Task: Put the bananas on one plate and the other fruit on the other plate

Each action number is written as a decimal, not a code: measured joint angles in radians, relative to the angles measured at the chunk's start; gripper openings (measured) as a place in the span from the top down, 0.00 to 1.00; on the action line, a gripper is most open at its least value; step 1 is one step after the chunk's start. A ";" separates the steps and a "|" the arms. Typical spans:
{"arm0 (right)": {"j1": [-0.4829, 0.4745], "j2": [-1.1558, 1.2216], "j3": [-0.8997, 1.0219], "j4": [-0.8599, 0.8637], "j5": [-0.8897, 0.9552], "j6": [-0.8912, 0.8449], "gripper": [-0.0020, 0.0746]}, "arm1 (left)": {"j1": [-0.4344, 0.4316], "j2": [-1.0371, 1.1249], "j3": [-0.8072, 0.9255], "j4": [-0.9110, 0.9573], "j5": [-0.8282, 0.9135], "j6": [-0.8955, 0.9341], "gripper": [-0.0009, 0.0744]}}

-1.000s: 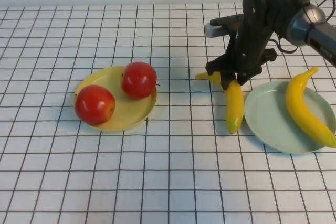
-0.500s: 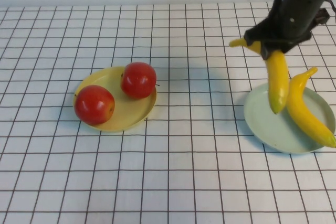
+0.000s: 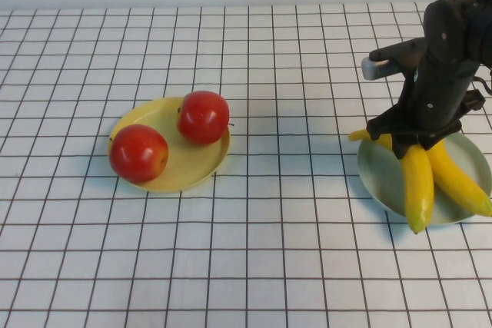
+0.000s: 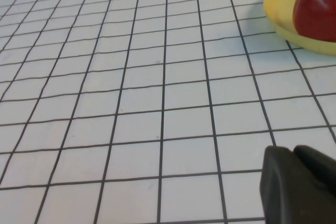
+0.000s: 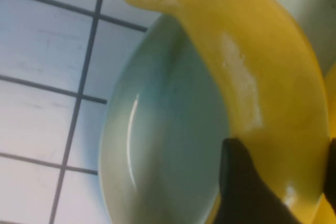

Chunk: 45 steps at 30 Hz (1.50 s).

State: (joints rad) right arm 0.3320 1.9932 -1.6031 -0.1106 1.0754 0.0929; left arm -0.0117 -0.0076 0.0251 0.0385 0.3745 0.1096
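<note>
Both red fruits (image 3: 169,134) already sit on the yellow plate (image 3: 201,170), at 9 o'clock on the table, so that half looks done. At 3 o'clock, 1 banana (image 3: 460,180) lies on the pale blue-green plate (image 3: 375,174); the right gripper (image 3: 413,142) clasps the 2nd banana (image 3: 417,186) low over that plate, its tip overhanging the near rim. Releasing it looks like all that remains. The left gripper (image 4: 300,187) is parked, fingers clenched on nothing.

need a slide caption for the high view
Right gripper lowers a held banana onto the blue-green plate beside another banana; two apples on yellow plate.
</note>
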 joint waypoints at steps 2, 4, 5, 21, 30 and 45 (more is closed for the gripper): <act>-0.001 0.001 0.000 0.002 0.000 0.000 0.58 | 0.000 0.000 0.000 0.000 0.000 0.000 0.99; -0.001 0.006 0.000 -0.001 -0.003 0.000 0.53 | 0.000 0.000 0.000 0.000 0.000 0.000 0.99; -0.001 0.011 0.000 -0.005 -0.003 0.002 0.51 | 0.000 0.000 0.000 0.000 0.000 0.000 0.99; -0.001 -0.496 0.194 0.191 -0.217 -0.025 0.93 | 0.000 0.000 0.000 0.000 0.000 0.000 0.99; 0.012 -1.039 0.631 0.446 -0.603 -0.287 0.99 | 0.000 0.000 0.000 0.000 0.000 0.000 0.99; -0.012 -1.536 0.981 0.270 -0.660 -0.316 0.99 | 0.000 0.000 0.000 0.000 0.000 0.000 0.99</act>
State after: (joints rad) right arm 0.3204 0.4572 -0.6219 0.1591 0.4151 -0.2229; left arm -0.0117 -0.0076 0.0251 0.0385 0.3745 0.1096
